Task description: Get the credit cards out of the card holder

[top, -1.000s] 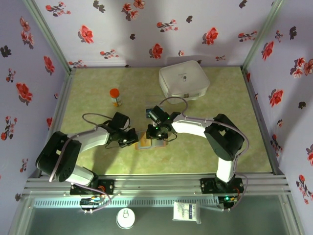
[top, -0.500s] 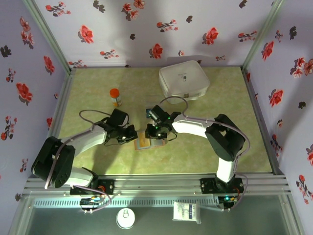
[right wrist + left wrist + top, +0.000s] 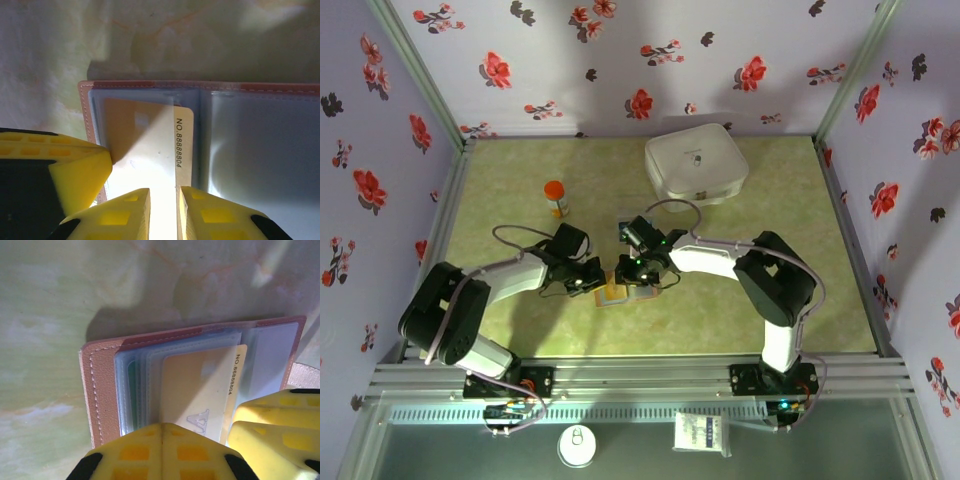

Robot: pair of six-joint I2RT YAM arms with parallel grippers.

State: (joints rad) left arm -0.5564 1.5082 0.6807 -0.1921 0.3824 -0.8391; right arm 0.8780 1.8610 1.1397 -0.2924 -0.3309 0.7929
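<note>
The tan leather card holder lies open on the green table, its blue-grey sleeves facing up. A pale yellow credit card marked NO. 8888804 sticks partway out of a sleeve. My left gripper is shut, its tips resting together on the sleeves at the card's near corner. My right gripper hovers over the same card, jaws a narrow gap apart, with the card's surface showing between them. In the top view both grippers, left and right, meet over the holder.
A white rounded square case stands at the back. An orange-capped bottle is at the back left. A small bluish flat rectangle lies just behind the right gripper. Floral walls enclose the table.
The left gripper has edged right, closer onto the holder, and its arm has shifted. The right gripper has drifted slightly left. The holder stays put.
</note>
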